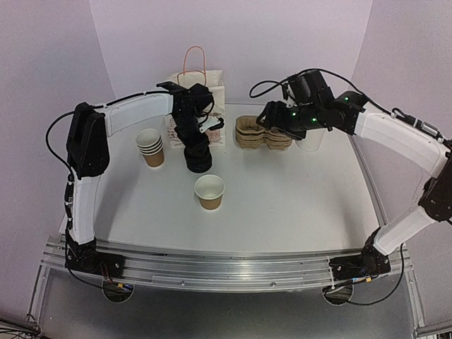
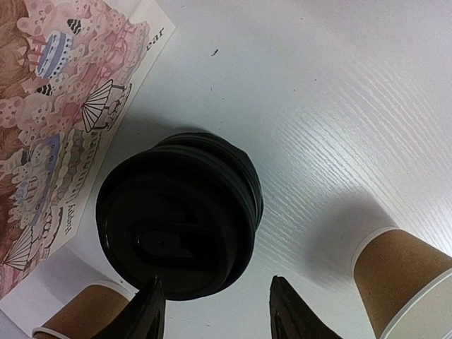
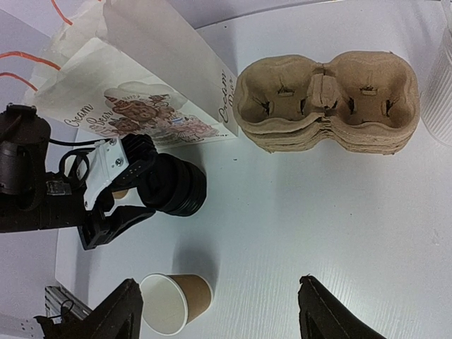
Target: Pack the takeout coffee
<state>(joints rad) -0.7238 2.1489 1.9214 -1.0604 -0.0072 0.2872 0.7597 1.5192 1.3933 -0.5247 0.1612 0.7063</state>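
A single small brown paper cup, white inside, stands upright and lidless mid-table. It also shows in the left wrist view and the right wrist view. A stack of black lids stands behind it. My left gripper is open just above this stack, and one fingertip overlaps the top lid's edge. My right gripper is open and empty, held high by the cup carriers. No lidded cup is in view.
A nested stack of brown cups stands left of the lids. A printed paper bag with handles stands at the back. A stack of pulp cup carriers lies back centre. A clear plastic cup stands beside them.
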